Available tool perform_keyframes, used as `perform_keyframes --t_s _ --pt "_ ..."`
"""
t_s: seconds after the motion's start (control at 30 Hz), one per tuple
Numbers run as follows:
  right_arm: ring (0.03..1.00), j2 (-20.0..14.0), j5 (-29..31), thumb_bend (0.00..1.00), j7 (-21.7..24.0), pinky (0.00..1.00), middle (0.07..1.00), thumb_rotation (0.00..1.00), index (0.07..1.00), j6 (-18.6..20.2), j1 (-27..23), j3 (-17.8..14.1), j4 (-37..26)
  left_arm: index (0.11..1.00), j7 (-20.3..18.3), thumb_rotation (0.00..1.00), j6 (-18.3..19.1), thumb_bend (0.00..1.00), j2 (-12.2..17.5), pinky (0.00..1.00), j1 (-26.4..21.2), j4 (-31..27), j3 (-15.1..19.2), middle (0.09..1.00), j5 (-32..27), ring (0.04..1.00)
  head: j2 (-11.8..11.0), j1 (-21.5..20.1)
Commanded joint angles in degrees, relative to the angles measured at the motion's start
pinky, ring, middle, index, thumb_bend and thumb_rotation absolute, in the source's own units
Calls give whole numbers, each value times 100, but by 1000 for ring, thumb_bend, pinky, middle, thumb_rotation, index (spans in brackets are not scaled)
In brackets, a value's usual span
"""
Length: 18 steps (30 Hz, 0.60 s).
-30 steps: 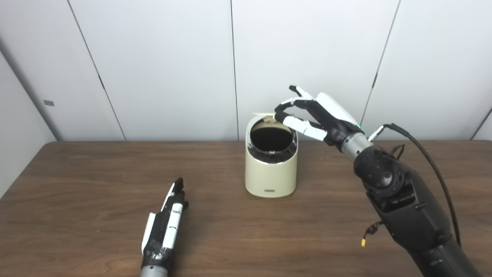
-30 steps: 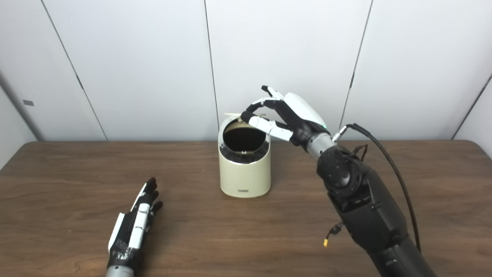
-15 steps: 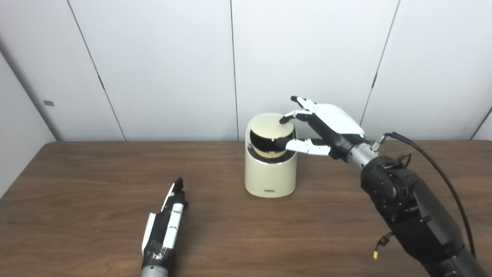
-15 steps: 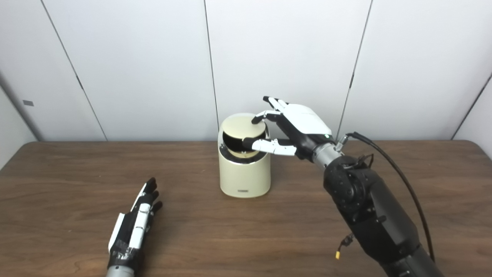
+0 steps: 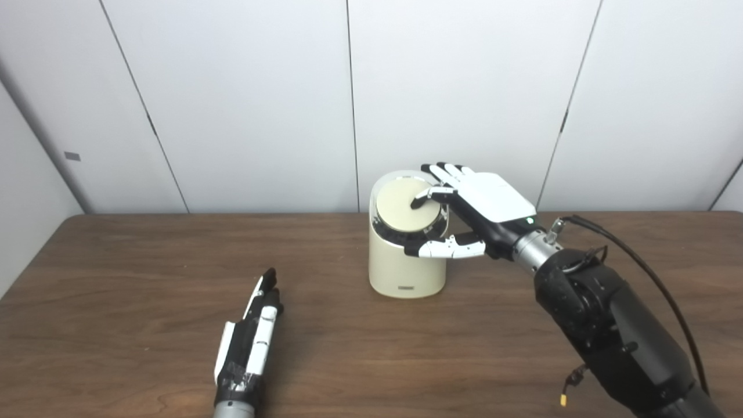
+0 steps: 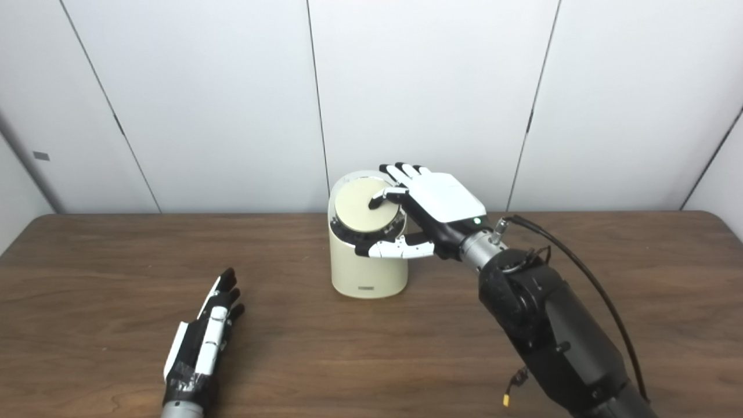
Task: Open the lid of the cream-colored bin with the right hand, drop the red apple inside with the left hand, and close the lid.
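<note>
One fingertip of the right hand [image 5: 482, 203] presses the lid [image 5: 406, 204], down on the bin [image 5: 406, 267]; fingers spread, gripping nothing. Left hand [image 5: 251, 339] is held above the counter [image 5: 116, 278], fingers straight.

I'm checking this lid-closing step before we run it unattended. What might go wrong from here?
The right hand presses a fingertip on the lid near its centre while the thumb lies against the front of the cream-colored bin. Too hard a push might tip or slide the bin. Withdrawing, the fingers might catch the rim. No apple is visible, so I cannot confirm it went in.
</note>
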Motion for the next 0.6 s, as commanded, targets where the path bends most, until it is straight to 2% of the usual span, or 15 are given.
perform_keyframes --t_s 0.0,0.3,0.43,0.57 --pt "1000 20 -61 583 48 1000 981 902 715 -165 -69 41 -129 1000 42 889 54 574 -26 1000 -66 -100 -8 1000 -3 993 13 -2" --pt "1000 19 -223 579 145 1000 975 919 724 -262 -2 77 -172 1000 68 860 114 548 -62 1000 -69 -171 -35 1000 7 996 78 32" --pt "1000 -9 -380 547 201 1000 979 869 729 -316 5 99 -150 1000 85 859 112 544 -81 1000 -72 -198 -49 1000 -16 1000 113 57" --pt "1000 -66 -509 544 245 1000 979 860 725 -395 10 113 -166 1000 104 867 157 536 -88 1000 -71 -237 -61 1000 6 1000 144 72"
